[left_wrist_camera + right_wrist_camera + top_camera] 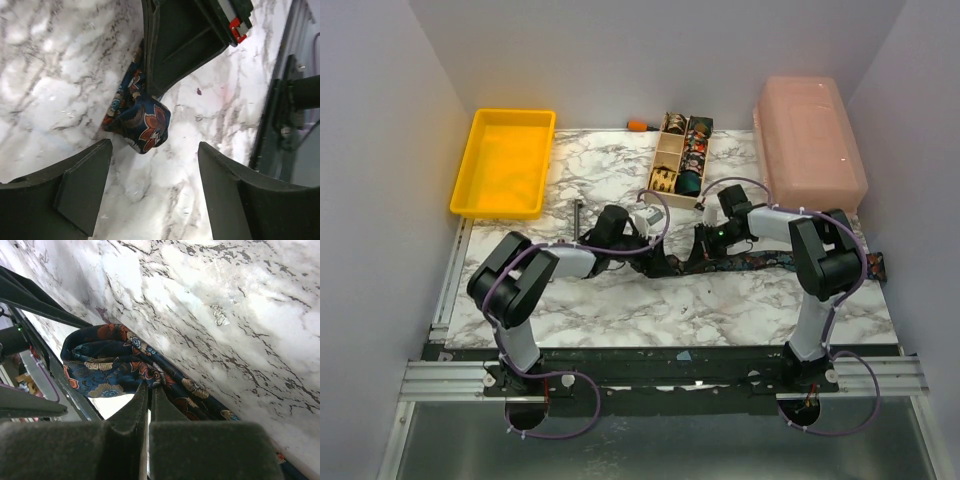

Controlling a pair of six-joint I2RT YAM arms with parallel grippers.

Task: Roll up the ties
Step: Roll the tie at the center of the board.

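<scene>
Jaws from both arms at one end of cloth: right jaws pinched all but shut on a bunched fold of the floral necktie (115, 365), left jaws spread wide with nothing between them. Folded end resting on the marble tabletop (620, 310) near its middle, just ahead of the left jaws' gap and a little toward one finger, touching neither. Rest of the necktie laid out flat, long axis running side to side, from the fold under the right arm (775, 225) out to the tabletop's right-hand edge.

Judged an early stage of the roll: only the first turn or fold made, nearly the whole strip not yet coiled. Coming move likely to hinge on that axis, with the coil having to travel rightward along the strip, away from the left arm (575, 262). Right jaws already on the work; left jaws the nearer free pair, well placed to steady or take over the fold. Possible snag: smooth fabric springing open if let go without a second grip.

Behind, a wooden compartment box (672, 150) with coiled ties (692, 183) inside, a yellow tray (470, 190) at far left, a pink lidded tub (810, 140) at far right, a dark T-shaped tool (578, 215) just beyond the left arm.
</scene>
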